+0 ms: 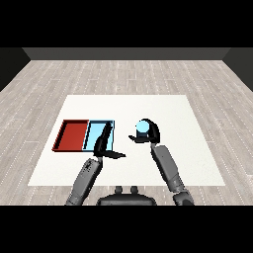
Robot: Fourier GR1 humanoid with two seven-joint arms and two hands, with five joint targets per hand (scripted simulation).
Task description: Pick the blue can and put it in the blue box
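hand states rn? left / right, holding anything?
Left hand: open, fingers straight over the light blue tray, holding nothing.
Right hand: shut on the blue can, curled round it, to the right of the trays.

The blue can [142,127] stands upright right of the light blue tray [111,122], apart from it.
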